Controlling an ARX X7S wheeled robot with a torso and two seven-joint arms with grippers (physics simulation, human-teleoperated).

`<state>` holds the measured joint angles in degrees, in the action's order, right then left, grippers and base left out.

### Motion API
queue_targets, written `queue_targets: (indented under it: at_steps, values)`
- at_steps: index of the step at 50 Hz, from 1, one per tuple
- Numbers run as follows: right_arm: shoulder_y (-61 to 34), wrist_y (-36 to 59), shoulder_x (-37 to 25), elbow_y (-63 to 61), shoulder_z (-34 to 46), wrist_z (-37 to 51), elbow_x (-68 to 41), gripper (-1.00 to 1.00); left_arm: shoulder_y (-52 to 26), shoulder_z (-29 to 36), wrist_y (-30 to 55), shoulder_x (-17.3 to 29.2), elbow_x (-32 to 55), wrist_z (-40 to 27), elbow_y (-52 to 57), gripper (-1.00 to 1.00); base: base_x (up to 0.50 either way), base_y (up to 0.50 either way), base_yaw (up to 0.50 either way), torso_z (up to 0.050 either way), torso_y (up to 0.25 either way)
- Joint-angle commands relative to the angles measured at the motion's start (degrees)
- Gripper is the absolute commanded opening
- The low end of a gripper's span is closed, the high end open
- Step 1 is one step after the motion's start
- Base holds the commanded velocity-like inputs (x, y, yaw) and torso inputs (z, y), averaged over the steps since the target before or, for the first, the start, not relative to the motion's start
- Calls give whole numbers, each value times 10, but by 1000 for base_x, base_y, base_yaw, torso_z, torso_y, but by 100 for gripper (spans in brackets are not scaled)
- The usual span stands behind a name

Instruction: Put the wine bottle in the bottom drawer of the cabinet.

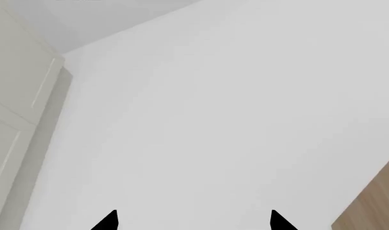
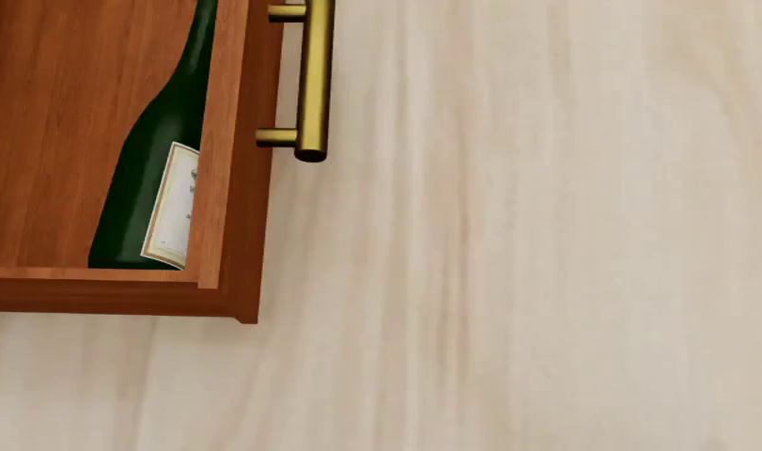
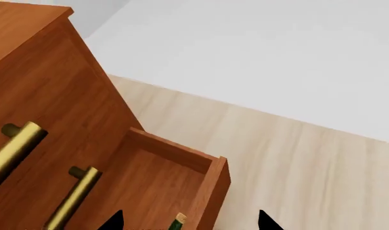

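Wine bottle (image 2: 148,188) lies on its side inside the bottom drawer (image 2: 224,188), body and cream label up against the inner face of the drawer front, neck running away along that wall. Probably settled there because the drawer is deep and long enough to take it flat. Drawer stands pulled out over the pale wood floor (image 2: 544,282), brass handle (image 2: 312,80) on its outer face. In the right wrist view the cork end (image 3: 176,223) just shows inside the same drawer, below the closed fronts of the cabinet (image 3: 47,86).

Right gripper (image 3: 189,224): only two dark fingertips visible, spread well apart, nothing between them; it hangs above the open drawer, looking down along the cabinet front.

Left gripper (image 1: 194,223): tips likewise apart and empty, aimed at a blank white wall (image 1: 232,105) (away from the work).

Judgement: placement looks done; drawer not yet pushed in.
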<state>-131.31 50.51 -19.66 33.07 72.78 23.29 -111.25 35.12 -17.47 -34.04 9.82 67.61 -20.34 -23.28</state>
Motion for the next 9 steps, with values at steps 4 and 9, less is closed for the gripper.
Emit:
queue_targets:
  at_steps: [4, 9]
  values:
    - [42, -18, -67, -100, -27, 58, -4, 100, -16, 1, -6, -1, -4, 15, -28, 100, 0, 0, 0, 0, 0]
    - [58, -28, -76, -104, -28, 56, 4, 100, -17, 2, -8, -1, -6, 15, -29, 100, 0, 0, 0, 0, 0]
